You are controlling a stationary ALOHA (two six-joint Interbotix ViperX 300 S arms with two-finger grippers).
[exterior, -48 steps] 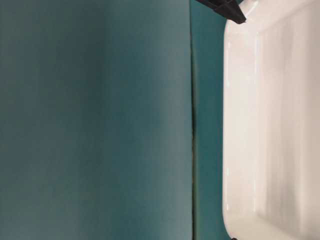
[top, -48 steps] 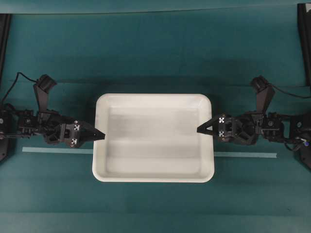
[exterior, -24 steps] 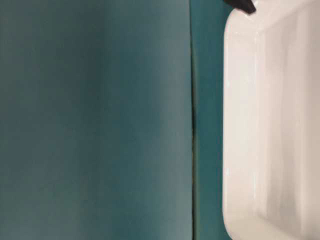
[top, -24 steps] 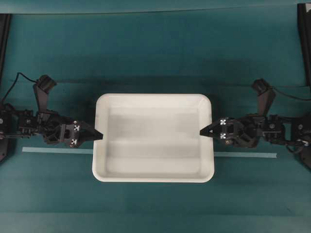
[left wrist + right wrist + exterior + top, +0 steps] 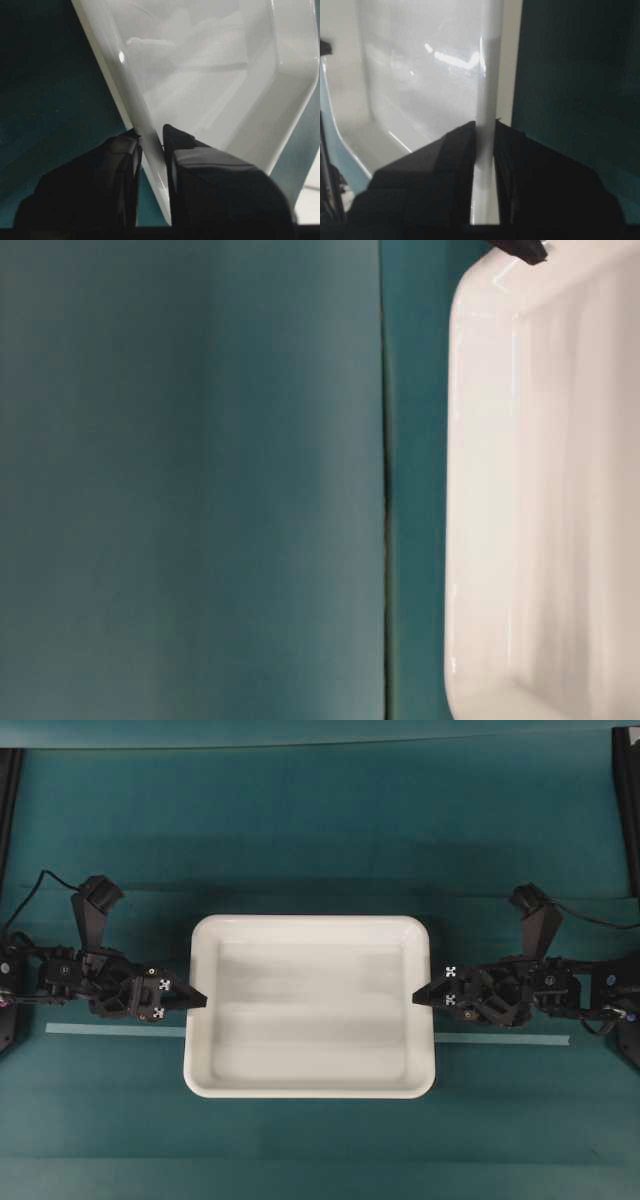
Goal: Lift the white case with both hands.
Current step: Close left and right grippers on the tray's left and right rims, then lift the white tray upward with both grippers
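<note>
In the overhead view, we see the white case (image 5: 310, 1007) at the centre of the green bench (image 5: 320, 840), with the left gripper (image 5: 196, 999) at its left rim and the right gripper (image 5: 421, 996) at its right rim; a pale tape strip (image 5: 115, 1031) runs under it, and nothing blocks the way up. The table-level view shows only the case's edge at right. In both wrist views, each gripper is pinched tight on the thin rim wall. We judge the grasp done and the lift itself barely begun, if at all.
</note>
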